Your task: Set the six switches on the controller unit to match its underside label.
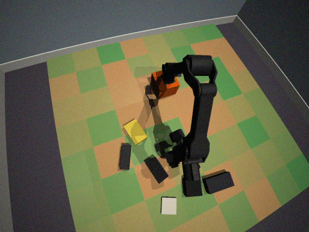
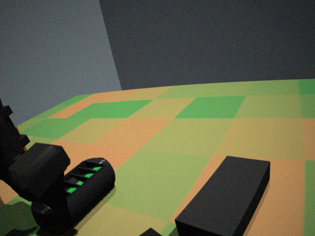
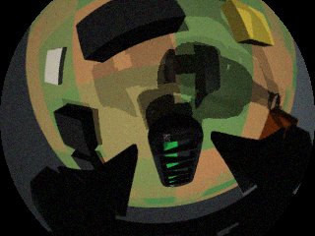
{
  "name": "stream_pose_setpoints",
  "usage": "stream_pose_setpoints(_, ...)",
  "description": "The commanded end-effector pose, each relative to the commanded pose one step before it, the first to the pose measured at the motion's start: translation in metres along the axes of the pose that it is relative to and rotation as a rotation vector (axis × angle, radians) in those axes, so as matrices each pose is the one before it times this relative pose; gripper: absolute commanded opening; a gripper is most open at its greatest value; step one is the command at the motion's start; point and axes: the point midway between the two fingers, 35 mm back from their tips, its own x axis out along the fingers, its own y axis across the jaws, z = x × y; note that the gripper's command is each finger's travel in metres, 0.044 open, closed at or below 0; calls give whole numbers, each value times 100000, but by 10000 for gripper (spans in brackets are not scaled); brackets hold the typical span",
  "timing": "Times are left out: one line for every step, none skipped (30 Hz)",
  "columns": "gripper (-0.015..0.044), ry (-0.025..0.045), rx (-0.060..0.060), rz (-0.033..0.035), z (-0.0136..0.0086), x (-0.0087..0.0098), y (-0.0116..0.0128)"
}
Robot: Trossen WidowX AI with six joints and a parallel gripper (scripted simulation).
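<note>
The dark grey controller unit (image 2: 94, 194) (image 3: 191, 164) sits with its switch face up. Green rocker ends show on it in the exterior view and the wrist view; one stretch is covered by a finger in the exterior view, and exact rocker tilts cannot be read. "ON" marks show near both ends. In the top view the arm hides the unit. Its underside label is out of sight. My gripper (image 3: 175, 142) is open and empty, with its fingertips spread to either side of the unit in the wrist view. Whether they touch it cannot be told.
Dark blocks (image 1: 124, 156) (image 1: 156, 168) (image 1: 218, 182) (image 2: 223, 192) (image 3: 130, 29) lie around, another dark block (image 1: 192, 187) among them. A white block (image 1: 168, 205) (image 3: 54, 65) and a yellow block (image 1: 134, 131) (image 3: 248, 22) lie farther off. An orange block (image 1: 171, 91) (image 3: 278, 124) stands below the arm.
</note>
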Motion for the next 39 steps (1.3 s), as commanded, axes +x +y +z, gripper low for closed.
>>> stream_pose_setpoints(440, 623, 225, -695, 1, 863, -232)
stream_pose_setpoints(440, -3, 19, 4, 24, 157, -8)
stream_pose_setpoints(440, -3, 19, 4, 24, 156, -8)
stream_pose_setpoints(440, -3, 15, 3, 19, 124, -7)
stream_pose_setpoints(440, -2, 9, 2, 11, 74, -4)
stream_pose_setpoints(440, -1, 3, 1, 4, 25, -2)
stream_pose_setpoints(414, 0, 0, 0, 0, 0, 0)
stream_pose_setpoints(387, 0, 0, 0, 0, 0, 0)
stream_pose_setpoints(361, 0, 0, 0, 0, 0, 0)
stream_pose_setpoints(335, 0, 0, 0, 0, 0, 0)
stream_pose_setpoints(328, 0, 0, 0, 0, 0, 0)
stream_pose_setpoints(327, 0, 0, 0, 0, 0, 0)
stream_pose_setpoints(327, 0, 0, 0, 0, 0, 0)
stream_pose_setpoints(327, 0, 0, 0, 0, 0, 0)
stream_pose_setpoints(327, 0, 0, 0, 0, 0, 0)
stream_pose_setpoints(327, 0, 0, 0, 0, 0, 0)
stream_pose_setpoints(327, 0, 0, 0, 0, 0, 0)
stream_pose_setpoints(327, 0, 0, 0, 0, 0, 0)
stream_pose_setpoints(327, 0, 0, 0, 0, 0, 0)
stream_pose_setpoints(327, 0, 0, 0, 0, 0, 0)
stream_pose_setpoints(327, 0, 0, 0, 0, 0, 0)
stream_pose_setpoints(327, 0, 0, 0, 0, 0, 0)
stream_pose_setpoints(327, 0, 0, 0, 0, 0, 0)
stream_pose_setpoints(327, 0, 0, 0, 0, 0, 0)
stream_pose_setpoints(327, 0, 0, 0, -8, -15, 1)
stream_pose_setpoints(327, 1, 0, 0, -19, -35, 2)
stream_pose_setpoints(327, 2, 0, 0, -30, -54, 2)
stream_pose_setpoints(327, 2, 0, 0, -38, -68, 1)
stream_pose_setpoints(327, 2, 0, 0, -41, -72, 1)
stream_pose_setpoints(336, 2, 0, 0, -39, -68, 1)
stream_pose_setpoints(336, -1, 0, 0, -38, -64, 1)
stream_pose_setpoints(336, -13, 0, 0, -38, -62, 1)
stream_pose_setpoints(336, -69, 0, 0, -38, -59, 1)
stream_pose_setpoints(336, -27, 0, 0, -5, 17, 0)
stream_pose_setpoints(336, -135, 0, 0, -17, 5, 0)
stream_pose_setpoints(336, -98, 0, 0, -23, -37, 0)
stream_pose_setpoints(336, -93, 0, 0, -35, -70, 1)
stream_pose_setpoints(336, -114, 0, 1, -46, -82, 1)
stream_pose_setpoints(336, -115, 0, 1, -48, -77, 1)
